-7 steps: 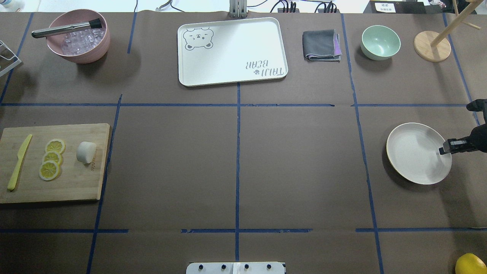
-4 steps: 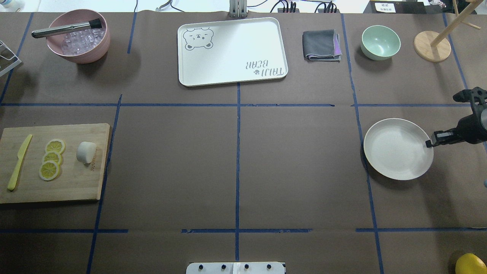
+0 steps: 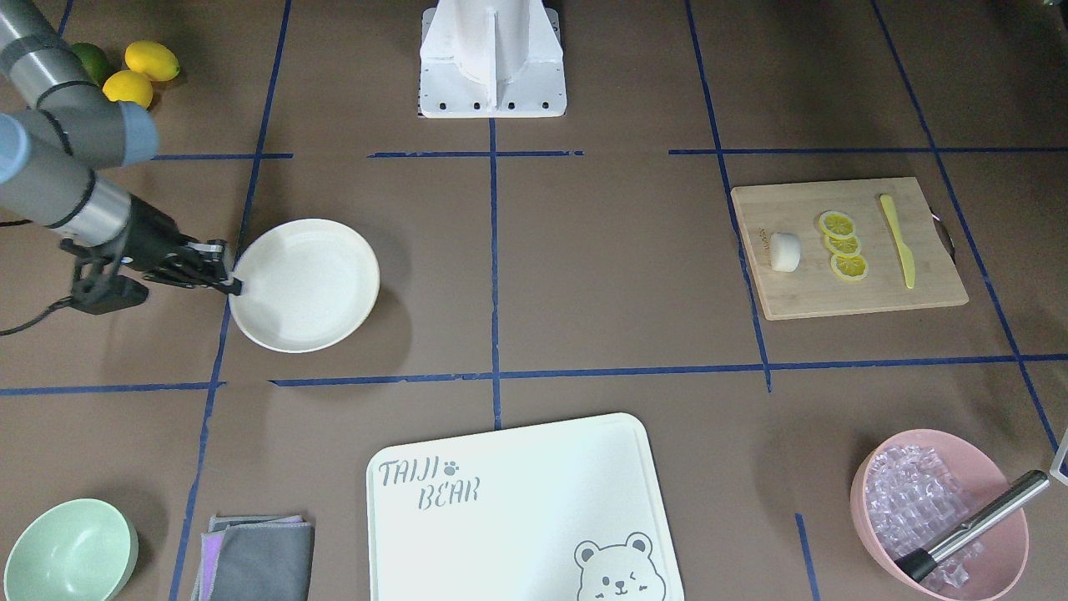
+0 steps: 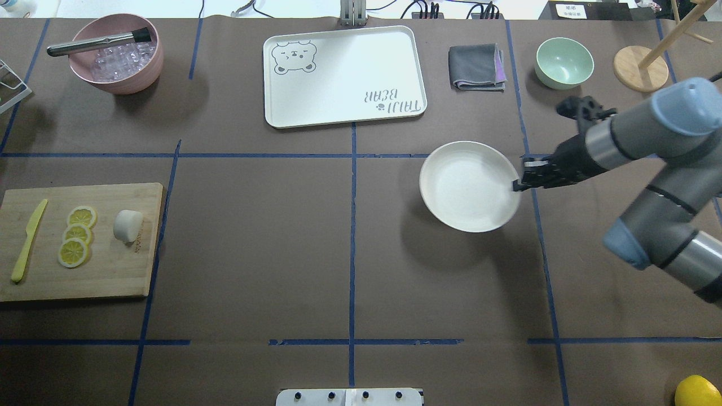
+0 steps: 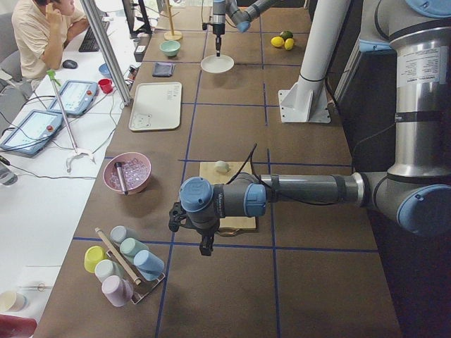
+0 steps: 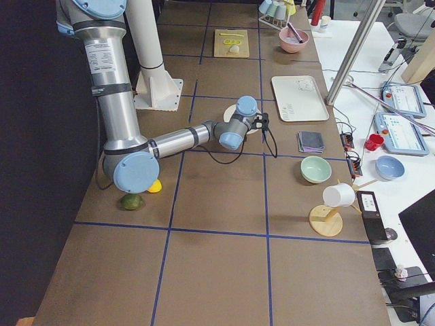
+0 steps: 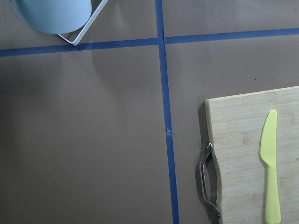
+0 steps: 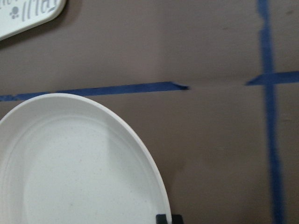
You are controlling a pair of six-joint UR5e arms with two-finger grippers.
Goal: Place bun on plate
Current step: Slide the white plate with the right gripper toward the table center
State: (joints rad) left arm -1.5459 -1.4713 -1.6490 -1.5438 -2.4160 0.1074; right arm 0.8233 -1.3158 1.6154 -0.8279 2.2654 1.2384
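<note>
Toward worktop [image 4: 271, 237] centre from its right edge: plate [image 4: 462, 194], shifted inward since earlier, rim clamped by right hand [image 4: 516, 184]; bun [image 4: 127, 225] on cutting board [image 4: 113, 270] by left edge, well apart from that hand.

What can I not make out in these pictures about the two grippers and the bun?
Left gripper: seen only in the exterior left view; open or shut cannot be told.
Right gripper: in the right wrist view the bottom edge cuts it off at the plate rim.
Bun: its underside, hidden against the cutting board.
</note>
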